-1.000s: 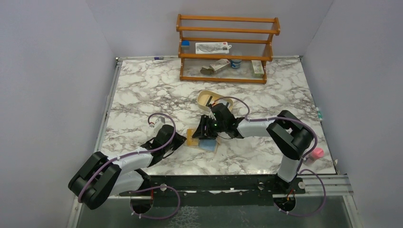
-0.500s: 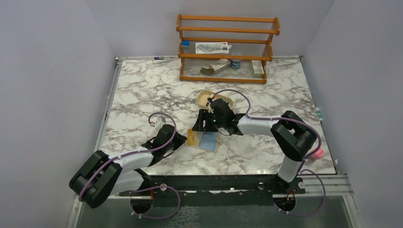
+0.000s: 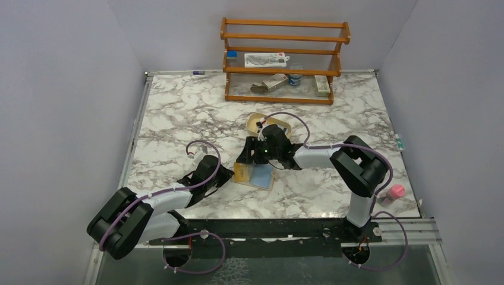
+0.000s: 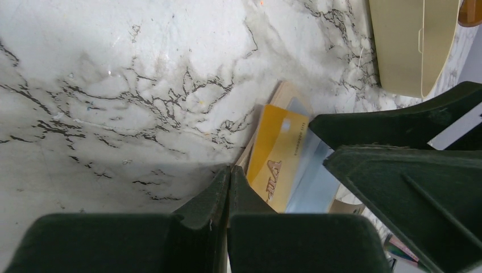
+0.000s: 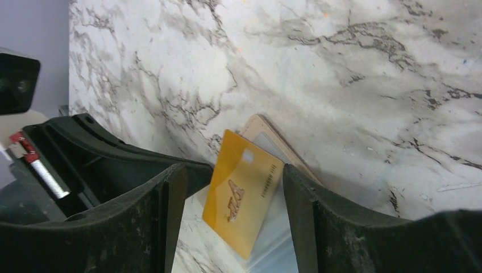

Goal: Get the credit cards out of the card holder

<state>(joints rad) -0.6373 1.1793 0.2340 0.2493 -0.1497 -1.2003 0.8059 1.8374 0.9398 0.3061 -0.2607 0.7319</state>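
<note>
The tan card holder (image 3: 262, 177) lies open on the marble, light blue panel up. A yellow-orange credit card (image 3: 241, 172) rests slanted across it, partly over its tan edge (image 5: 258, 126). My right gripper (image 5: 233, 173) hovers just above, open, with the yellow card (image 5: 244, 193) lying between its fingers and neither pad gripping it. In the top view the right gripper (image 3: 252, 159) is at the holder's far edge. My left gripper (image 4: 229, 170) is shut, its tips low at the holder's near-left tan edge (image 4: 284, 94), beside the card (image 4: 278, 162). The left gripper (image 3: 224, 176) sits left of the holder.
An oval tan tray (image 3: 261, 123) stands just behind the right gripper. A wooden rack (image 3: 284, 59) with packets and small jars lines the back wall. A pink object (image 3: 395, 191) sits at the table's right edge. Grey walls close in left and right.
The right gripper's jaws opened wider and it drew back slightly toward the far side, leaving the yellow card on the holder. The left arm stayed put.
</note>
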